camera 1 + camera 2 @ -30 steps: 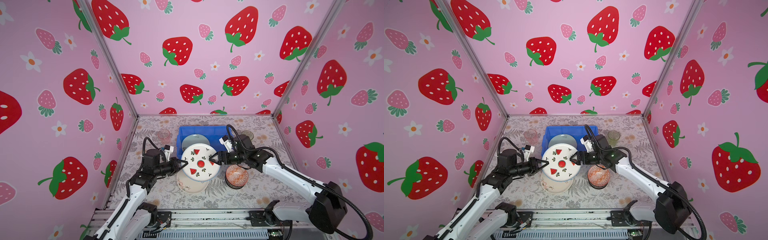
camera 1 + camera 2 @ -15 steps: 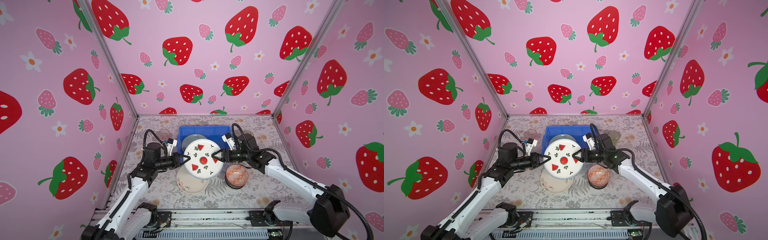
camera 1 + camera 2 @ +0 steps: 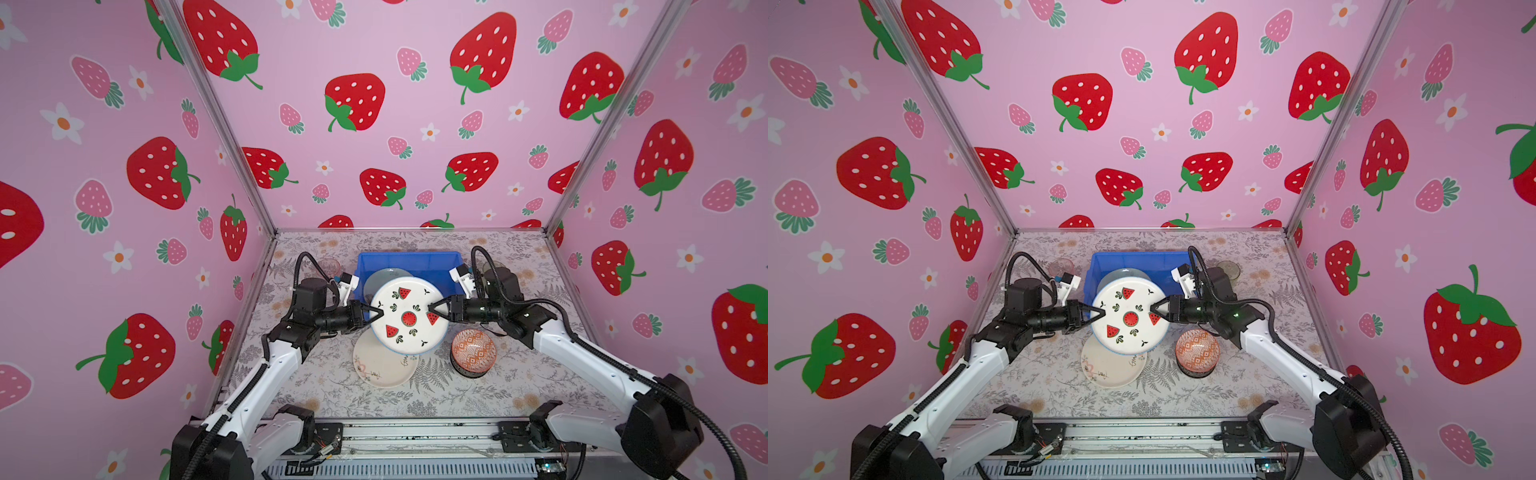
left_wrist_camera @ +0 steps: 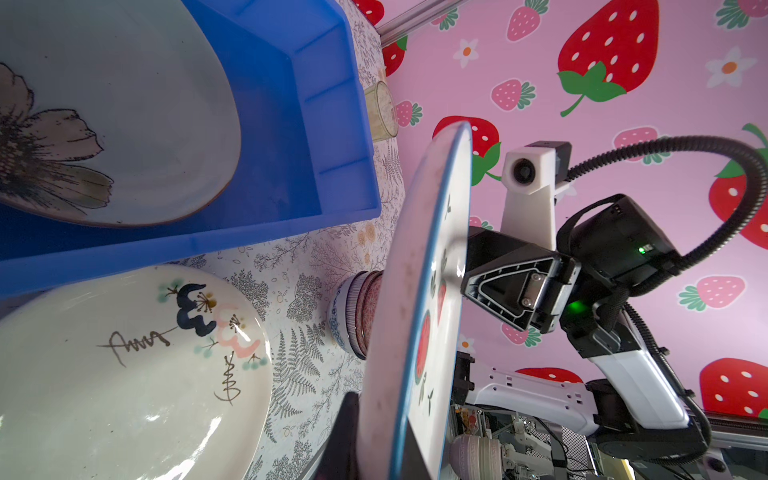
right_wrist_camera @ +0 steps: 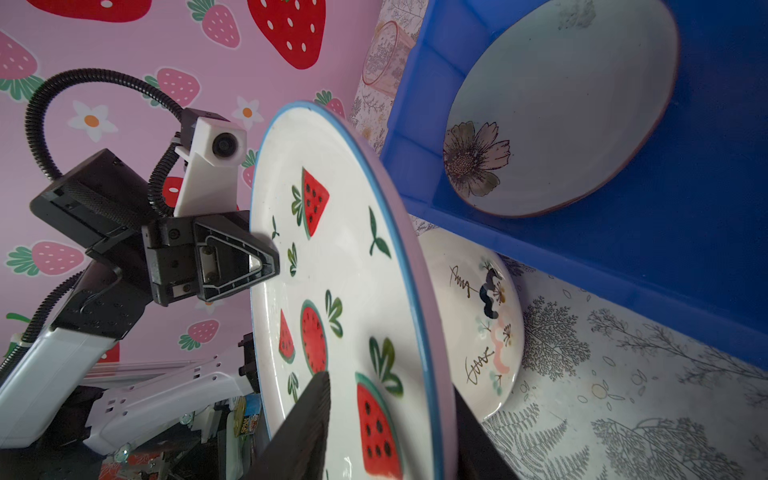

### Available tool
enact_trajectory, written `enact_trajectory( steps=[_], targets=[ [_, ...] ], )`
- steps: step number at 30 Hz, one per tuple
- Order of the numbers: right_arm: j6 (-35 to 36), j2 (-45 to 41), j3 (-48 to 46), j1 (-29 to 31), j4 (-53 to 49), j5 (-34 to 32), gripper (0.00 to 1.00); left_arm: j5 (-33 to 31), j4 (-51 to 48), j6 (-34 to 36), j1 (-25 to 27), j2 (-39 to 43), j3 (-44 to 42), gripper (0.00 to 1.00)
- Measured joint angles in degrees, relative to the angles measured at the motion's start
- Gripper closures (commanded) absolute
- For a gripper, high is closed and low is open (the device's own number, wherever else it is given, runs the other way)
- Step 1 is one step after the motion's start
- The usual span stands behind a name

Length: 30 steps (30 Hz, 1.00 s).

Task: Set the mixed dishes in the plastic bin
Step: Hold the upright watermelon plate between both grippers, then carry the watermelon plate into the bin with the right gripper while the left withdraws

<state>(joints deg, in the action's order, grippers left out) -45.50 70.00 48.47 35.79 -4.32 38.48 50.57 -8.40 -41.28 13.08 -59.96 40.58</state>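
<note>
The white watermelon plate (image 3: 409,318) (image 5: 345,270) hangs tilted in the air just in front of the blue plastic bin (image 3: 411,261). My left gripper (image 3: 376,314) (image 4: 386,424) is shut on its left rim. My right gripper (image 3: 434,309) (image 5: 390,382) is closing on the right rim, one finger on the face and one behind. A pale green plate (image 3: 384,276) (image 5: 561,104) lies in the bin. On the table below lie a cream floral plate (image 3: 382,368) and a stack of bowls topped by an orange bowl (image 3: 473,353).
A pink glass cup (image 3: 1061,266) stands left of the bin behind my left arm. A green glass cup (image 3: 1228,269) stands to its right behind my right arm. Pink walls close in the back and both sides.
The right jaws have narrowed onto the plate's right rim. Both grippers and the plate have shifted slightly back toward the bin.
</note>
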Motion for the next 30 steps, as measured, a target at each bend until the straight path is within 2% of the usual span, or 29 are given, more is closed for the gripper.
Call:
enact_trajectory(
  steps=[15, 18, 20, 23, 30],
  targets=[
    [-2.43, 0.00, -2.05, -1.46, 2.40, 1.51, 0.82, 0.11, 1.14, -1.01, 0.04, -1.31, 0.31, 1.00],
    [-3.39, 0.00, -2.05, -1.70, 2.64, 1.95, 0.85, 0.13, 1.31, -1.01, 0.02, -1.31, 0.28, 0.85],
    [-4.11, 0.00, -2.05, -1.99, 3.30, 2.71, 0.92, 0.31, 1.77, -1.09, -0.13, -1.31, 0.28, 0.73],
    [-4.13, 0.00, -2.01, -1.66, 4.15, 3.19, 1.00, -1.64, 1.86, -1.92, -0.15, -1.38, 0.20, 0.65],
    [-3.93, 0.02, -2.03, -1.42, 3.10, 2.67, 1.00, -2.21, 2.64, -2.47, -0.11, -1.31, 0.20, 0.33]
  ],
)
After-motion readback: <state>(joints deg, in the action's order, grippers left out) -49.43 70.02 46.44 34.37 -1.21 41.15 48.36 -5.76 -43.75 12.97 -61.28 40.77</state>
